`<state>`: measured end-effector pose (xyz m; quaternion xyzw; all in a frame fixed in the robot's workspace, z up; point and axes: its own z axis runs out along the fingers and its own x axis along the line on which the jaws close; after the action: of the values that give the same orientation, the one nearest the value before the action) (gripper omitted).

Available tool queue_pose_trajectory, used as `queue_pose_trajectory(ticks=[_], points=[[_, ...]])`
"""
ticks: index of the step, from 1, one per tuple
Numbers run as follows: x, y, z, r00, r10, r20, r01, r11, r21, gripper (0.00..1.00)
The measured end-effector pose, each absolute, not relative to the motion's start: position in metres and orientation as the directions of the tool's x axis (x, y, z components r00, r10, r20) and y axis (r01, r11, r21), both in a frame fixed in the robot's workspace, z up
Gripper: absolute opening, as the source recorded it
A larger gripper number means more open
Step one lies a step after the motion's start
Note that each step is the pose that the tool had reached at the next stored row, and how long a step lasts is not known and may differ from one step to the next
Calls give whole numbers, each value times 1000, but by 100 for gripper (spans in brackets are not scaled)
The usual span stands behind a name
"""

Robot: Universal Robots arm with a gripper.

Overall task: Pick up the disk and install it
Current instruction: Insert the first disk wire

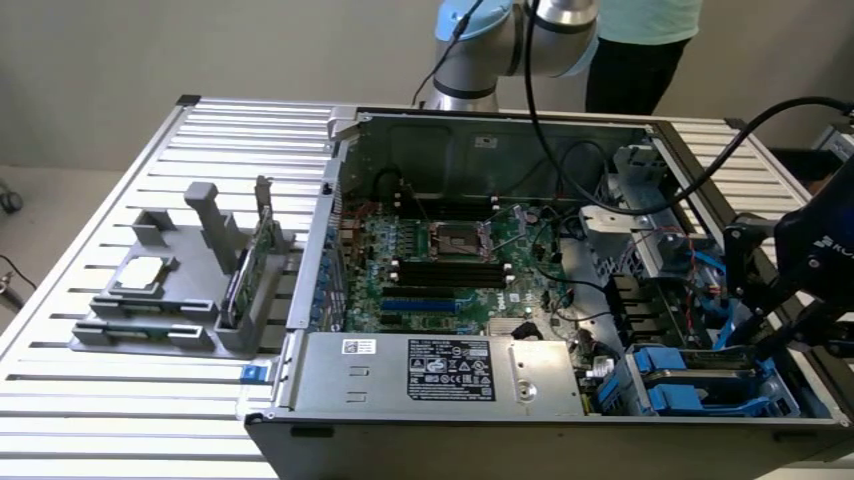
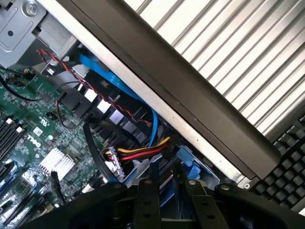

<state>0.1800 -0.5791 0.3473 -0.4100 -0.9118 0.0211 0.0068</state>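
Note:
The disk (image 1: 705, 372) shows as a grey strip with blue plastic rails, low in the drive bay at the near corner of the open computer case (image 1: 467, 130), on the exterior view's right. My black gripper (image 1: 771, 340) reaches down into that bay beside the case's side wall. In the wrist view the gripper (image 2: 167, 174) has its two fingers close together, with a blue-edged part of the disk (image 2: 183, 160) between and just beyond them. The jaws look shut on the disk's thin edge. The rest of the disk is hidden by the fingers and cables.
A blue data cable (image 2: 119, 81) and a yellow, red and black power plug (image 2: 128, 152) lie close to the fingers. The motherboard (image 1: 441, 250) and power supply (image 1: 441, 370) take up the case. A grey fixture (image 1: 174, 300) holds a silver chip (image 1: 144, 272) and a green card (image 1: 247, 270). A person (image 1: 641, 40) stands behind the table.

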Motion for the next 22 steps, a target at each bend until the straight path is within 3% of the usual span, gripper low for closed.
queue_pose_trajectory(ticks=[22], points=[[190,-577,339,-634,773,25,772,634,-42,26]])
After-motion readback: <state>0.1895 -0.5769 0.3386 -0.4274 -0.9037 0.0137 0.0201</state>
